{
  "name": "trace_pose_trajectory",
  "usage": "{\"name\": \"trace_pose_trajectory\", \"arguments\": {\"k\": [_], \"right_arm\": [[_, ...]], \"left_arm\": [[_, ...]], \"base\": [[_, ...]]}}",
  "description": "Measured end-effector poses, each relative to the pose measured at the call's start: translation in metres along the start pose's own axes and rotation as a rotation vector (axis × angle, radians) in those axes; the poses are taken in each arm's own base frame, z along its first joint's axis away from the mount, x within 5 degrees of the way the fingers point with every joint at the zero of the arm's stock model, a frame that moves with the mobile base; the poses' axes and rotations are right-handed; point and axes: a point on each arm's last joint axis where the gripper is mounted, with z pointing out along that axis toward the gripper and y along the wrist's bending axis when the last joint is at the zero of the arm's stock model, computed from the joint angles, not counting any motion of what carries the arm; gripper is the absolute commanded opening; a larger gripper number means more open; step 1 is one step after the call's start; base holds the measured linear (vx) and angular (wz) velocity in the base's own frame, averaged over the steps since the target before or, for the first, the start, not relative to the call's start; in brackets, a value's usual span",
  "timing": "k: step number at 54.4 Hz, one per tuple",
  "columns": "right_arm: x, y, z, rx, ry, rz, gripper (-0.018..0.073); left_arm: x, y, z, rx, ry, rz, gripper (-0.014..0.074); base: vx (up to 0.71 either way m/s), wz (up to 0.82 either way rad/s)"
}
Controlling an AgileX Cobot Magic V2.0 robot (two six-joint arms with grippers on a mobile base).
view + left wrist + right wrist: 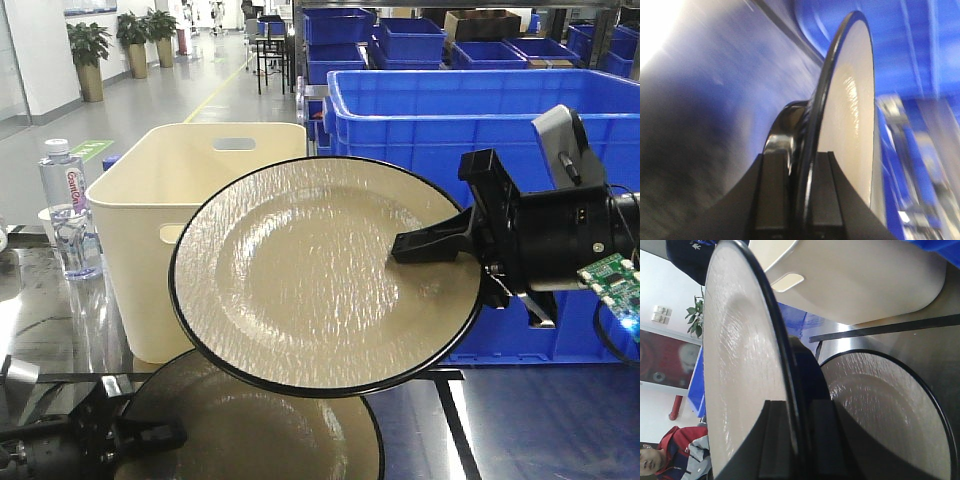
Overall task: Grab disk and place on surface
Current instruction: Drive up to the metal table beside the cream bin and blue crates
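Two beige disks with black rims are in view. My right gripper [425, 243] is shut on the right rim of the upper disk [300, 270], holding it tilted in the air. From the right wrist this disk [735, 355] stands edge-on between the fingers [777, 440]. The lower disk [270, 440] sits low over the dark glossy surface [540, 420], and my left gripper [150, 437] is shut on its left rim. The left wrist view shows that rim [810, 165] pinched between both pads, with a blurred background. The lower disk [890, 415] also shows under the raised one.
A cream plastic bin [180, 210] stands behind the disks, with a water bottle [68, 205] to its left. Large blue crates [450, 110] fill the back right. Black tape [452, 425] runs across the tabletop. A person [660, 457] stands off to one side.
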Motion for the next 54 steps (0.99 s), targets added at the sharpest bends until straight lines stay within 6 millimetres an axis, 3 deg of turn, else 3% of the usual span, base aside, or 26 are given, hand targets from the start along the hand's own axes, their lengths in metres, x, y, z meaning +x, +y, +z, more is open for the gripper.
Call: {"name": "trace_pose_trajectory", "arguments": {"k": [23, 35, 45, 54], "right_arm": [[-0.003, 0.000, 0.000, 0.000, -0.036, 0.004, -0.0005], [-0.008, -0.001, 0.000, 0.007, -0.090, 0.006, -0.0005], [-0.009, -0.003, 0.000, 0.031, -0.092, -0.011, -0.0005], [-0.010, -0.009, 0.004, 0.048, -0.076, -0.007, -0.0005]], "left_arm": [[-0.003, 0.002, 0.000, -0.022, -0.030, -0.005, 0.0003], [-0.004, 0.013, 0.011, -0.054, -0.010, -0.042, 0.0011], [-0.004, 0.024, 0.021, -0.084, 0.025, -0.075, 0.0073], [-0.003, 0.026, 0.023, -0.083, 0.039, -0.088, 0.0187]], "base": [[0.00, 0.00], [0.00, 0.00], [0.00, 0.00], [0.00, 0.00]]}}
